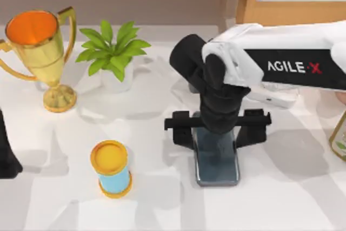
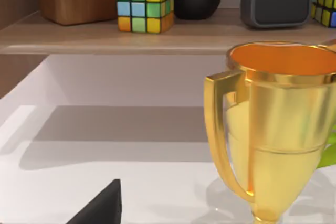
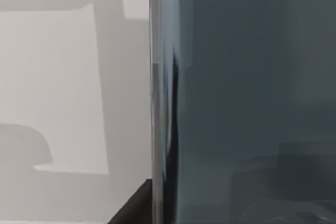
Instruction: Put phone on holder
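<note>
1. Two arms share this counter [image 1: 162, 209], but the right arm does the work: it reaches in from the right side, and its right hand [image 1: 217, 133] hangs over the phone [image 1: 216, 163] near the middle.
2. Whether that hand is clenched on the phone or released cannot be told; its dark body covers the phone's upper part in the top view.
3. Seen from the right wrist, the phone's glossy grey face [image 3: 252, 98] sits very close, its bright rounded edge running straight down, so the hand is lined up with the slab's length.
4. Behind it and to the right stands the white holder; the phone's lower end juts toward the front edge and is still away from the holder.
5. My judgement: carrying the phone back to the holder, placing it, a release and clean retreat remain.
6. Parked at the left edge, the left hand [image 1: 6, 155] stays idle beside the gold trophy [image 1: 40, 52]; its grip cannot be told.
</note>
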### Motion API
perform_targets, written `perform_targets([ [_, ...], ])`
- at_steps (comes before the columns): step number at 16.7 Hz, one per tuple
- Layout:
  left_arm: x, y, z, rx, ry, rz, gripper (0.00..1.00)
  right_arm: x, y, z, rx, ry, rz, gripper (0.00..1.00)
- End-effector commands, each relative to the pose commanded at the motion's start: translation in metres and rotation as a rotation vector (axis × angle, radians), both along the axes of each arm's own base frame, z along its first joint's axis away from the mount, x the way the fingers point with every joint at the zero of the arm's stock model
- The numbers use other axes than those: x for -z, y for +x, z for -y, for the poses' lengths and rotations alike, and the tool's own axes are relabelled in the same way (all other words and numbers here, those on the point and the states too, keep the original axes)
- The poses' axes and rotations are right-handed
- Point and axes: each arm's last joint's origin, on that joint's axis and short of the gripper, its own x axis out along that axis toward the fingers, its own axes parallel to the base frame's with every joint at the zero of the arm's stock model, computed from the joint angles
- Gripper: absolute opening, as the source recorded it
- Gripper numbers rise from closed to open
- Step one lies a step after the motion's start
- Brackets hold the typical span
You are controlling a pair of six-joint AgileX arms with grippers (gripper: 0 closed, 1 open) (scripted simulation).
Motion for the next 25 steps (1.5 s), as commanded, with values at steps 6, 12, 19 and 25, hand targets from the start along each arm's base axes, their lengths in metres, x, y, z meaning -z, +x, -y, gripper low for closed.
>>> perform_targets([
  [6, 0.000, 0.000, 0.000, 0.000, 0.000, 0.000, 1.00, 0.000, 0.000, 0.000, 0.000, 0.000, 0.000, 0.00],
  [12, 0.000, 0.000, 0.000, 0.000, 0.000, 0.000, 1.00, -0.026, -0.001, 0.001, -0.007, -0.005, 0.026, 0.00],
  [19, 0.000, 0.000, 0.000, 0.000, 0.000, 0.000, 1.00, -0.035, -0.001, 0.002, -0.005, -0.007, 0.024, 0.00],
  [25, 0.000, 0.000, 0.000, 0.000, 0.000, 0.000, 1.00, -0.124, 0.029, 0.023, -0.111, 0.214, 0.230, 0.00],
])
